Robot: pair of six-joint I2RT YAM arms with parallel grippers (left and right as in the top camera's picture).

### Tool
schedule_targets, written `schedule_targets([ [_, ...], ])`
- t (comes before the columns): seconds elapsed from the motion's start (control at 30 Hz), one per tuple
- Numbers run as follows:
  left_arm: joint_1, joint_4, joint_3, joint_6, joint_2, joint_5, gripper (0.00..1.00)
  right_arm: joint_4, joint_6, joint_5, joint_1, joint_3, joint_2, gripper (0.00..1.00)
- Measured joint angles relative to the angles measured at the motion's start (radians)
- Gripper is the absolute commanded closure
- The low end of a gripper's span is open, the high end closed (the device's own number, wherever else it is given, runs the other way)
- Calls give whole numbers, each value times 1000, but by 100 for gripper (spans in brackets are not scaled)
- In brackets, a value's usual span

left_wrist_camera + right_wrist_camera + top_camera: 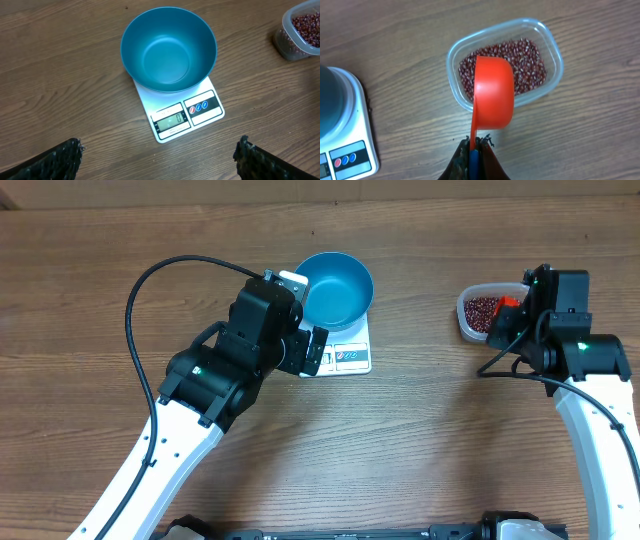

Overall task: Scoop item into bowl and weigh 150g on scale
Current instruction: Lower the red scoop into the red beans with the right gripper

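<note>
At the right tool (475, 155), both jaws are closed tight on the handle of an orange-red plastic measuring scoop (492, 92). In the right wrist view the handle leaves the tool toward 12 o'clock, and the scoop's cup overlaps the 6 o'clock rim of a clear rounded-rectangular plastic tub (554, 55). Whether the cup touches the tub cannot be told. The tub holds the small dark red-brown beans (530, 65) in a loose layer that covers its floor.

The left tool (159, 157) stands fully open and holds nothing. In the left wrist view its two dark fingers (60, 160) sit at the 7 and 5 o'clock corners, apart from every object.

At 12 o'clock from the left tool lies the small flat white rectangular kitchen scale (200, 120). Its display (172, 120) reads zero and faces 6 o'clock. The round deep bright blue plastic bowl (167, 50) sits upright on the scale platform; its interior shows bare blue plastic.

In the overhead view the tub lies at 3 o'clock from the bowl, well apart from it. The scale and the tub both rest on the brown wood-grain desk (420, 440).
</note>
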Motion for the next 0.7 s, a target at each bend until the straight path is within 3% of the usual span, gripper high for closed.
schedule_targets([
  [0.7, 0, 0, 0, 0, 0, 0, 0, 79, -163, 24, 0, 0, 80, 96],
])
